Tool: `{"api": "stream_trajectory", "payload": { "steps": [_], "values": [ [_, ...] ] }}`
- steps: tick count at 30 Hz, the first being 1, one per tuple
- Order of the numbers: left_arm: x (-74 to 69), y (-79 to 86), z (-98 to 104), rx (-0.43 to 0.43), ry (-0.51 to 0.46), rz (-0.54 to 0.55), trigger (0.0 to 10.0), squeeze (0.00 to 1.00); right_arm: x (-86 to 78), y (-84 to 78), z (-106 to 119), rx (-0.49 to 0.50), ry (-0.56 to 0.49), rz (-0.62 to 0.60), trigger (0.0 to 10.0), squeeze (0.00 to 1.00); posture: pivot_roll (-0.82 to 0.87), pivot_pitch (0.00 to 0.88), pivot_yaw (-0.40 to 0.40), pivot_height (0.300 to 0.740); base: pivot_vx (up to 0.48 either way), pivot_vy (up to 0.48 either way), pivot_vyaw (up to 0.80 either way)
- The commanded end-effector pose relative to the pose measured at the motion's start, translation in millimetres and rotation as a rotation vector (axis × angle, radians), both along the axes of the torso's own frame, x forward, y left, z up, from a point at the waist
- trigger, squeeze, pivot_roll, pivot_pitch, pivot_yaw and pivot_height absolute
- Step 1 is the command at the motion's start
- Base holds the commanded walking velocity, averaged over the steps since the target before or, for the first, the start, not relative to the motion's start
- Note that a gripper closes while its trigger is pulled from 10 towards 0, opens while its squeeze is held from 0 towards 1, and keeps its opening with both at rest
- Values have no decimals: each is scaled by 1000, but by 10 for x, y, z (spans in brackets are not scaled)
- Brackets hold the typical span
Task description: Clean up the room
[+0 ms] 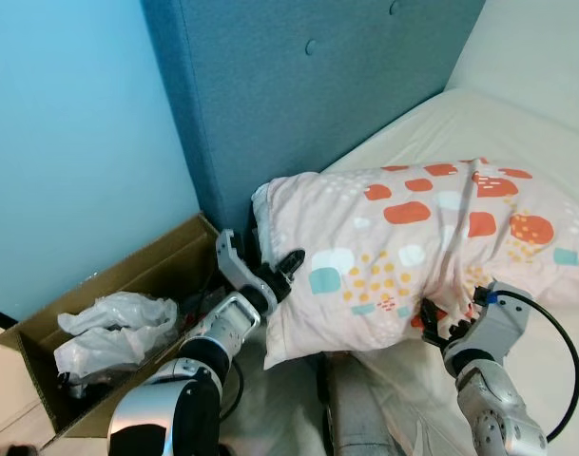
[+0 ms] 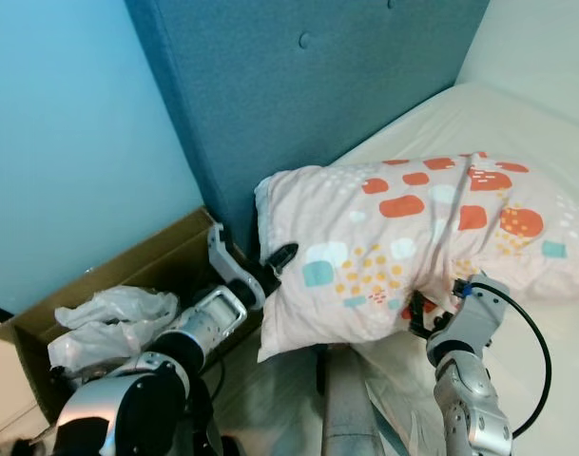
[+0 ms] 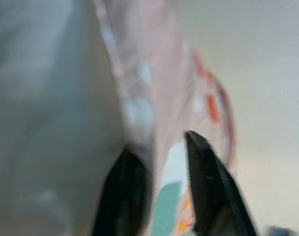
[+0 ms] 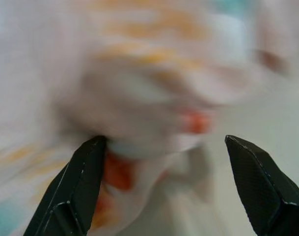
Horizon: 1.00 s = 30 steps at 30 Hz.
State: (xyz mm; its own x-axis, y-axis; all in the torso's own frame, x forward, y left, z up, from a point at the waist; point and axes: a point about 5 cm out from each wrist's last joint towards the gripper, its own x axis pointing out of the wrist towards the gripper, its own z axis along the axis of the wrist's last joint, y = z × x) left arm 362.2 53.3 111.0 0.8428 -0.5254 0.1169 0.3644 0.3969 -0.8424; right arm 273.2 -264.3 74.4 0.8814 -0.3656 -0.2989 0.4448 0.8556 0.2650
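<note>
A pink pillow with orange and teal patches lies across the white mattress, its left end overhanging the bed's edge beside the headboard. My left gripper is at that overhanging end, open at the pillow's edge; the left wrist view shows the fabric in the gap between the two black fingers. My right gripper sits under the pillow's near edge, towards its right end. In the right wrist view it stands wide open, with a bunched fold of pillow between its fingers.
An open cardboard box holding crumpled clear plastic bags stands on the floor at the left, between the light blue wall and the padded teal headboard. Below the pillow, something grey stands against the mattress's near side.
</note>
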Motion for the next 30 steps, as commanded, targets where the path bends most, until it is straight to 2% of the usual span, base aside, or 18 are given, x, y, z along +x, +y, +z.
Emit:
{"api": "stream_trajectory", "payload": {
  "steps": [1, 2, 4, 5, 6, 8, 10, 11, 12, 15, 17, 19, 22, 25, 30],
  "values": [
    [-98, -317, 5, -86, 16, -59, 0, 0, -48, -87, -110, 75, -3, -77, 10000, 0, -202, 352, 16, 598, 0, 0, 0],
    [-98, -317, 5, -86, 16, -59, 0, 0, -48, -87, -110, 75, -3, -77, 10000, 0, -202, 352, 16, 598, 0, 0, 0],
    [-96, -251, 15, -102, -7, -47, 0, 0, 95, -159, -61, 192, -101, -145, 10000, 0, -167, 354, 13, 598, 0, 0, 0],
    [-96, -251, 15, -102, -7, -47, 0, 0, 95, -159, -61, 192, -101, -145, 10000, 0, -167, 354, 13, 598, 0, 0, 0],
    [-107, -203, -2, -107, -14, -42, 0, 0, 174, -195, -12, 237, -154, -168, 10000, 0, -158, 354, 12, 598, 0, 0, 0],
    [-107, -203, -2, -107, -14, -42, 0, 0, 174, -195, -12, 237, -154, -168, 10000, 0, -158, 354, 12, 598, 0, 0, 0],
    [-153, -95, -82, -110, -9, -25, 0, 0, 314, -240, 92, 324, -256, -181, 10000, 0, -136, 359, 10, 598, 0, 0, 0],
    [-153, -95, -82, -110, -9, -25, 0, 0, 314, -240, 92, 324, -256, -181, 10000, 0, -136, 359, 10, 598, 0, 0, 0],
    [-201, -42, -158, -105, 6, -17, 0, 0, 400, -258, 178, 379, -333, -160, 10000, 0, -125, 360, 11, 598, 0, 0, 0],
    [-218, -37, -176, -104, 8, -18, 0, 0, 424, -265, 211, 396, -359, -152, 10000, 0, -123, 362, 12, 598, 0, 0, 0],
    [-257, -64, -190, -105, 6, -35, 0, 0, 462, -312, 281, 426, -419, -148, 10000, 0, -108, 363, 10, 598, 0, 0, 0],
    [-257, -64, -190, -105, 6, -35, 0, 0, 462, -312, 281, 426, -419, -148, 10000, 0, -108, 363, 10, 598, 0, 0, 0],
    [-321, -168, -174, -99, -10, -89, 0, 0, 465, -455, 322, 455, -470, -192, 10000, 0, -73, 367, 10, 598, 0, 0, 0],
    [-395, -242, -117, -106, -30, -133, 0, 0, 439, -605, 273, 486, -469, -283, 10000, 0, -48, 373, 12, 598, 0, 0, 0],
    [-441, -231, -77, -109, -39, -140, 0, 0, 433, -661, 259, 500, -467, -320, 10000, 0, 1, 385, 12, 598, 0, 0, 0]
  ]
}}
